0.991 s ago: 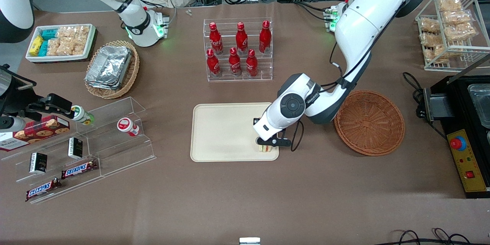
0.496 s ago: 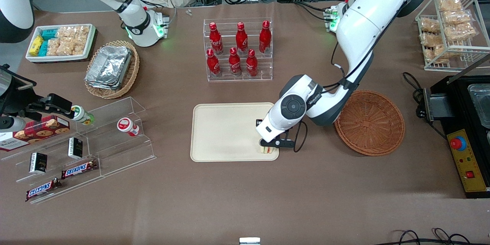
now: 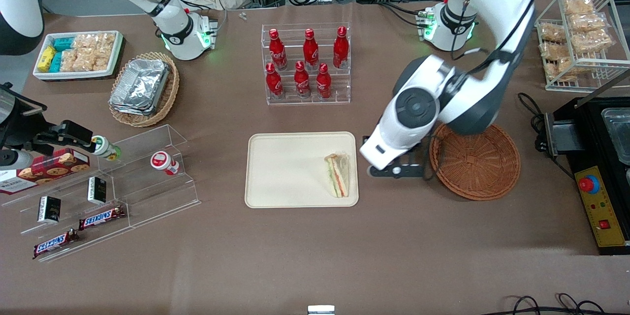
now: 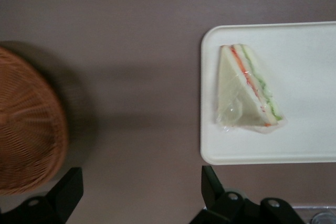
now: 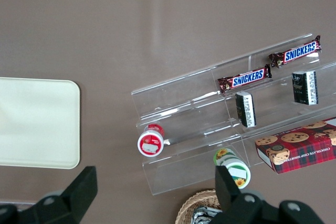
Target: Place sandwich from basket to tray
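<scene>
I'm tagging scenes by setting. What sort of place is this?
Probably a robotics lab staged as a snack shop: cola bottles in a display rack, a sandwich on a tray, the open hand hovering beside it.

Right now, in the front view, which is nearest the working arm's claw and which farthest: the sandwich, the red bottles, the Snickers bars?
From the gripper, open above bare table between tray and basket:
1. Sandwich, on the tray.
2. Red bottles, in their rack.
3. Snickers bars, toward the parked arm's end.
</scene>
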Motion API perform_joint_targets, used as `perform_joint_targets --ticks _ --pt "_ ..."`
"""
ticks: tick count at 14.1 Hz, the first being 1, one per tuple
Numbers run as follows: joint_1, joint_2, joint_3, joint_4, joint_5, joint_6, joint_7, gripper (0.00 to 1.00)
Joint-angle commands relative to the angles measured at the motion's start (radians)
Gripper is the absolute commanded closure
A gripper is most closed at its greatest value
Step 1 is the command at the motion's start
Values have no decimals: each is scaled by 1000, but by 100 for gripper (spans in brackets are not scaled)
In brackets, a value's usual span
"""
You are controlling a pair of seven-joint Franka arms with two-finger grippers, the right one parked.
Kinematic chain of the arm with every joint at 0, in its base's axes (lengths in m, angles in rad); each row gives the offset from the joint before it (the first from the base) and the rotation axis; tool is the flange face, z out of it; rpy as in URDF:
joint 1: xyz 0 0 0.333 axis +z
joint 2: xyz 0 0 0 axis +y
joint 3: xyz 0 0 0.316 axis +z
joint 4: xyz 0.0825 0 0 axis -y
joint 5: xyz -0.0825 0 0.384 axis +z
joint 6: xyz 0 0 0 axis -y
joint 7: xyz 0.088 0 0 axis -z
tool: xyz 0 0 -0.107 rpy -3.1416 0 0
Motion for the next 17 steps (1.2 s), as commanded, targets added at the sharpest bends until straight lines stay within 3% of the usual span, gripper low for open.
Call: perform_joint_targets --ticks 1,4,7,11,17 --pt "100 -101 2 -30 -10 -58 131 0" --pt "239 -166 3 -21 -95 -170 235 0" --pt "364 -181 3 -4 -87 -238 245 0" --pt "382 -198 8 -1 -2 -259 273 0" --pt "448 -206 3 -9 -14 -259 285 0"
